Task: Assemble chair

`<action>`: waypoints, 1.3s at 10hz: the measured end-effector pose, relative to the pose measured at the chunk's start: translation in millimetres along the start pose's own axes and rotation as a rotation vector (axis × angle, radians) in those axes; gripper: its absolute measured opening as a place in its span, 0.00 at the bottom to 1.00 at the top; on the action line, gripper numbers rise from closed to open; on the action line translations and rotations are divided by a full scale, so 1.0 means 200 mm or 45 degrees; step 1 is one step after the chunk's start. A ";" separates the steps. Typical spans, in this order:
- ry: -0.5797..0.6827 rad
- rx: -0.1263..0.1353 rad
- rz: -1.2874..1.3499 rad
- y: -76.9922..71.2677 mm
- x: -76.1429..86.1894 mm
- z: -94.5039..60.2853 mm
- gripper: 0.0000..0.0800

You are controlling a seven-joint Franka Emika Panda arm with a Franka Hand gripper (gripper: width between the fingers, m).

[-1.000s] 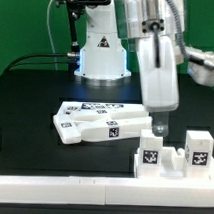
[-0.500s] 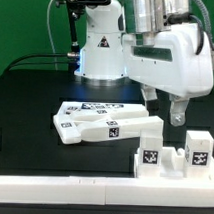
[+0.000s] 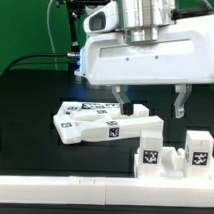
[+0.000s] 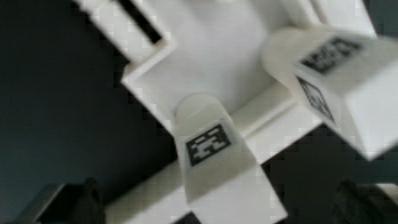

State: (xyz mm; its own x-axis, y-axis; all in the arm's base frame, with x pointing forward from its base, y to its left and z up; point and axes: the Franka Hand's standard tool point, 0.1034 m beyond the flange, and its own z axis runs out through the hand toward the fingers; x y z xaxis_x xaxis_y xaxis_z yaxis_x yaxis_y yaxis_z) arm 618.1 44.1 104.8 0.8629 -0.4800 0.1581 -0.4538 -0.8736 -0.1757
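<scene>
While the big glossy white robot arm [image 3: 147,51] fills the upper part of the exterior view, its wrist is turned so that the gripper [image 3: 149,106] points straight down. Its two thin grey fingers [image 3: 178,102] stand side by side across the view, spread wide with nothing between them.

The finger toward the exterior view's left hangs over the right end of the flat white plastic chair assembly [image 3: 94,125]. This is a low cluster of panels and short bars with black-and-white square tags, lying on the black table [image 3: 35,93]. I cannot tell whether that fingertip touches it. The other finger hangs over bare table, behind the white blocky chair piece [image 3: 173,154]. That piece has two upright posts, each tagged on its front, and stands near the table's front edge, apart from the assembly.

In the wrist view (blurred), the gripper [image 4: 222,205] looks down on a white tagged bar [image 4: 217,150], with the dark fingertips [image 4: 68,200] well clear on either side of it. A white tagged block [image 4: 329,70] lies just beside the bar, over a flat white panel [image 4: 196,70].

The black table is bare to the exterior view's left of the assembly and behind it. A white rail [image 3: 72,184] runs along the front edge.
</scene>
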 end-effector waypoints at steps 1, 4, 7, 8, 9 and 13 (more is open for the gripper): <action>0.022 0.000 -0.102 0.00 -0.02 0.01 0.81; 0.019 -0.003 -0.127 0.01 -0.02 0.01 0.81; 0.013 -0.007 -0.437 0.07 0.01 0.00 0.81; 0.044 -0.009 -0.512 0.09 0.04 0.00 0.81; 0.072 -0.015 -0.534 0.11 0.02 0.02 0.81; 0.100 -0.021 -0.511 0.12 0.03 0.02 0.81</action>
State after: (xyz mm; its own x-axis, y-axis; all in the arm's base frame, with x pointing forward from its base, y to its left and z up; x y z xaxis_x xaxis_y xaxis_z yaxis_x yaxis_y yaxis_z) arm 613.8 21.1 97.3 0.9529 -0.1047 0.2847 -0.0884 -0.9937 -0.0693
